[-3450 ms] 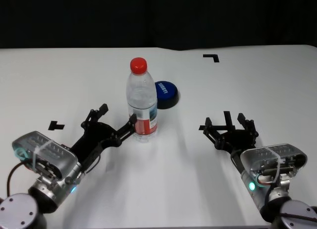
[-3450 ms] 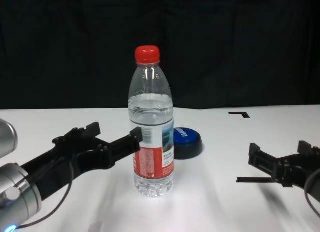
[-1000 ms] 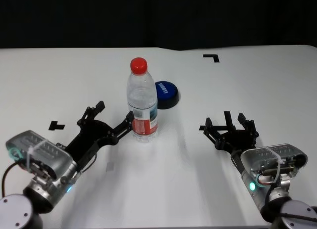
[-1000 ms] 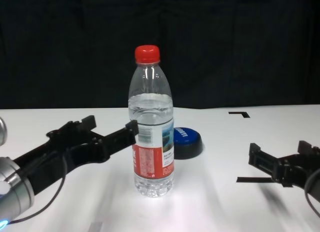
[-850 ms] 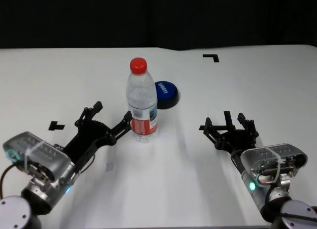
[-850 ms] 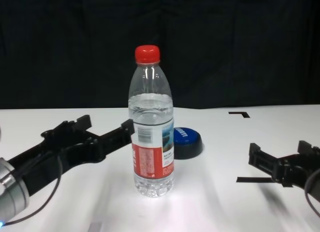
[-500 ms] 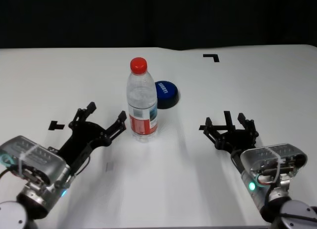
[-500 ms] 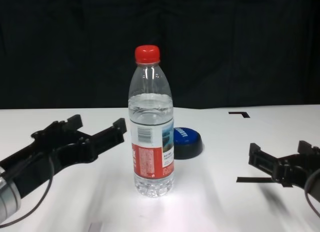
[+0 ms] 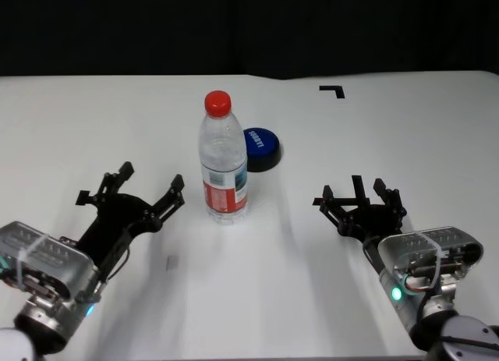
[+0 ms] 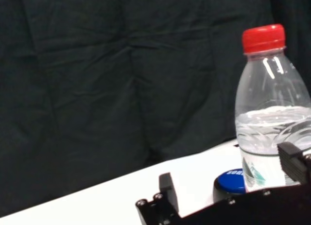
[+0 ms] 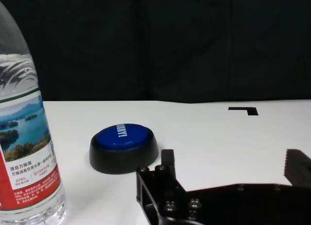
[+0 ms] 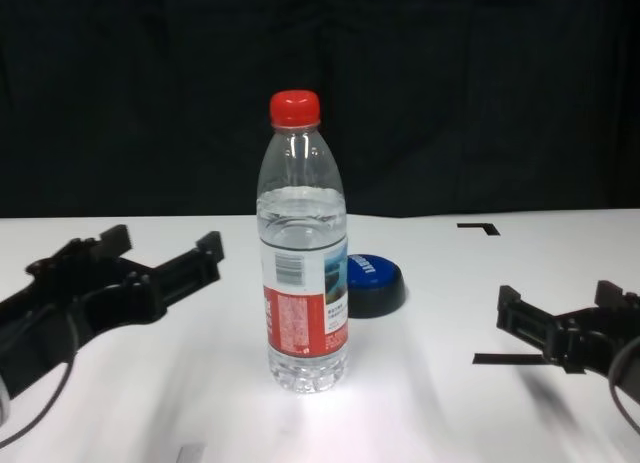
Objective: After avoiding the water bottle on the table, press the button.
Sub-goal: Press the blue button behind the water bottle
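One bottle (image 9: 224, 162) carries a red, white and blue barcode label; the button's (image 9: 262, 147) white lettering is unreadable. Left tool (image 9: 142, 188) gapes beside the bottle; right tool (image 9: 360, 197) hovers spread above the counter (image 9: 405, 135).

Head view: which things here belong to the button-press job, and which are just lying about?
Job:
- water bottle, upright, the obstacle
- button, behind it
- left gripper, open, left of the bottle
- table

Lying about:
- right gripper, open, parked
- black tape marks

Button (image 12: 375, 282) partly hidden behind water bottle (image 12: 304, 245) in chest view; bottle base cut off in left wrist view.
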